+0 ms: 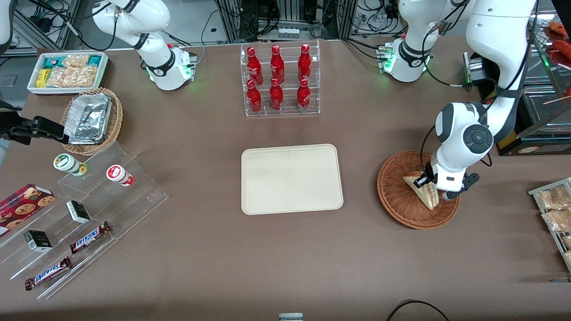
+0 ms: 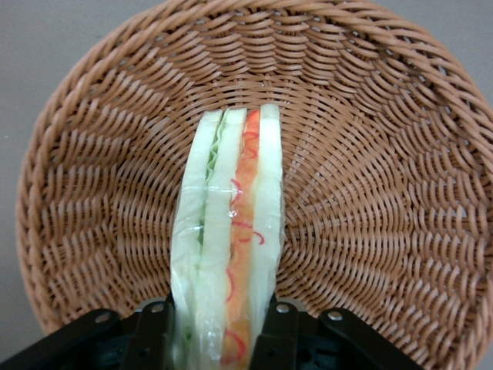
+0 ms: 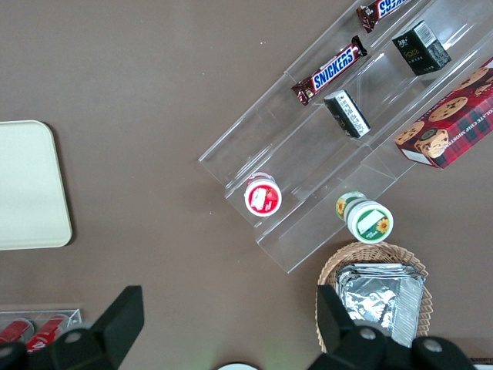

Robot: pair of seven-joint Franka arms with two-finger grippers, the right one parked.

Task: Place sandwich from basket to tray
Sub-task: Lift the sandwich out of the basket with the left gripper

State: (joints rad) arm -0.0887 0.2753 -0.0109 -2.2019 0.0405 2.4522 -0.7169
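Note:
The sandwich (image 1: 427,194), a wrapped wedge of white bread with red, orange and green filling, stands on edge in the round reddish-brown wicker basket (image 1: 397,201) toward the working arm's end of the table. My left gripper (image 1: 433,189) is down in the basket, one finger pressed against each bread face, shut on the sandwich. The left wrist view shows the sandwich (image 2: 231,231) between the black fingers (image 2: 281,339), with the basket's weave (image 2: 385,154) around it. The cream-beige tray (image 1: 292,178) lies flat and bare at the table's middle, beside the basket; its corner shows in the right wrist view (image 3: 27,185).
A clear rack of red bottles (image 1: 281,80) stands farther from the camera than the tray. Toward the parked arm's end are a tan basket of foil containers (image 1: 91,120), a white snack bin (image 1: 67,71) and clear stepped shelves with snacks (image 1: 80,214). A snack rack (image 1: 553,209) lies beside the basket.

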